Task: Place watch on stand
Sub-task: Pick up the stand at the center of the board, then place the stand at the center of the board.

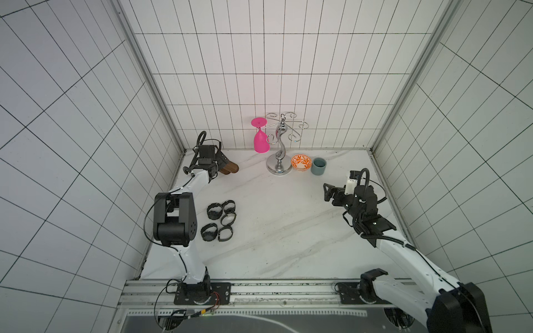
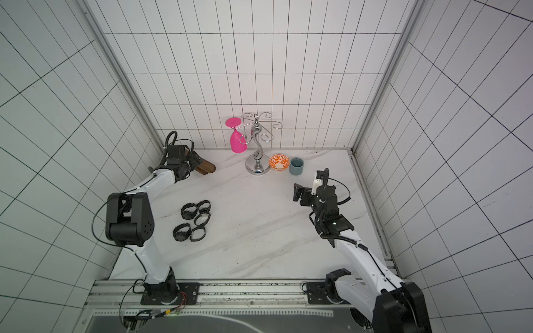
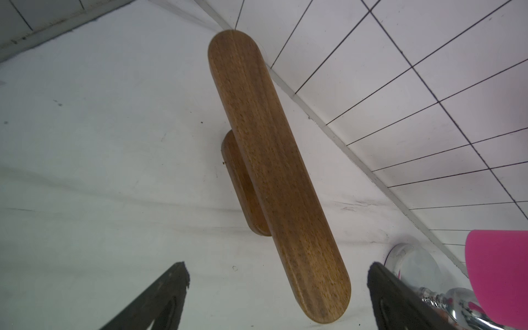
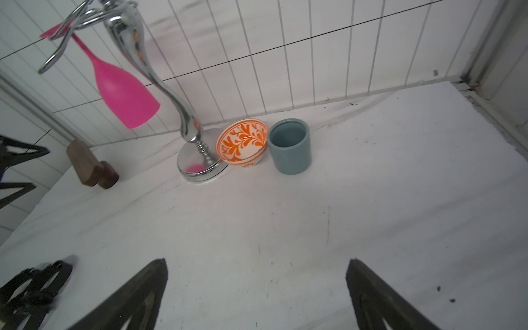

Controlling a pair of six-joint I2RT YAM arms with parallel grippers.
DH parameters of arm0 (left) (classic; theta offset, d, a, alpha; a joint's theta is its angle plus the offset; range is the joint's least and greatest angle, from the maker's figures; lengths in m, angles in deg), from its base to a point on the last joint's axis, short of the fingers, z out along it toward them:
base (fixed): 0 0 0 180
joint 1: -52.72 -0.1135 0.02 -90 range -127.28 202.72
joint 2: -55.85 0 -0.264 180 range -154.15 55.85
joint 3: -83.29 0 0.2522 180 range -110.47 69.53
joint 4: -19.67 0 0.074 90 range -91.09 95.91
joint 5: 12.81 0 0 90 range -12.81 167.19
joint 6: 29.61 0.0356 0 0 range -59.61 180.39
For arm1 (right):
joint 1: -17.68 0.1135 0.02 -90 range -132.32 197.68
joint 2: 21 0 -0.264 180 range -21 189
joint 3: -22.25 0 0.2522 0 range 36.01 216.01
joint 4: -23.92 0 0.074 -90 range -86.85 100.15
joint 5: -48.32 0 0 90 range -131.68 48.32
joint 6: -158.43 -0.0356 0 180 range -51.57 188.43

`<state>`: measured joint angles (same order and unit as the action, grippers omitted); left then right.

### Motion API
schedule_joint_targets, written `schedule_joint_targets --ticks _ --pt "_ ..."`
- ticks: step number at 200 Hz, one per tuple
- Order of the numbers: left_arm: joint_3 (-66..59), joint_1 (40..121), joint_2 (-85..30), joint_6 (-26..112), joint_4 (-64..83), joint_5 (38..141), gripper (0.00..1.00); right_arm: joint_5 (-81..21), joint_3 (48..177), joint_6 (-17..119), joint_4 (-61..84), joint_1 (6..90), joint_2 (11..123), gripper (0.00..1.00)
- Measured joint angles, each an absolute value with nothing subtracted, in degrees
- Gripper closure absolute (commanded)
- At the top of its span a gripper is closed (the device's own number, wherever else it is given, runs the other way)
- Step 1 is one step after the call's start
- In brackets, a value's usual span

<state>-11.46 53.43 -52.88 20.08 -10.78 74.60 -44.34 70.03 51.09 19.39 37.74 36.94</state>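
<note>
Spread black fingers (image 3: 171, 288) of my left gripper (image 3: 278, 271) hover over the long brown wooden stand (image 3: 265, 143); right gripper (image 4: 257, 265) likewise spread, but over bare table. Black looped watches (image 1: 208, 233) cluster on the white surface (image 1: 288, 225) (light, floppy, I judge): pinch a strap.

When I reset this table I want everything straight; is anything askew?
The orange patterned bowl sits tilted, apparently propped on the edge of the chrome rack's base, next to the blue cup. Nothing else stands out.
</note>
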Motion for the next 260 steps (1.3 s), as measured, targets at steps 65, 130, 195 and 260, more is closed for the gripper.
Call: schedule_joint_targets --ticks 65,130,195,260 --pt "-25.6 57.46 -65.21 17.63 -19.02 73.86 0.06 -46.04 70.43 57.08 20.09 49.45 40.83 0.01" --pt "-28.81 58.0 -70.15 16.21 -21.29 73.51 0.42 -49.48 70.43 59.98 21.09 54.57 43.73 0.0" --pt "-17.25 59.25 -62.91 15.07 -16.57 72.18 0.63 -51.68 70.43 61.23 21.01 55.51 43.56 0.01" --pt "2.4 67.23 -44.92 13.59 -14.47 69.49 0.64 -57.5 70.43 59.26 17.23 55.94 41.61 0.01"
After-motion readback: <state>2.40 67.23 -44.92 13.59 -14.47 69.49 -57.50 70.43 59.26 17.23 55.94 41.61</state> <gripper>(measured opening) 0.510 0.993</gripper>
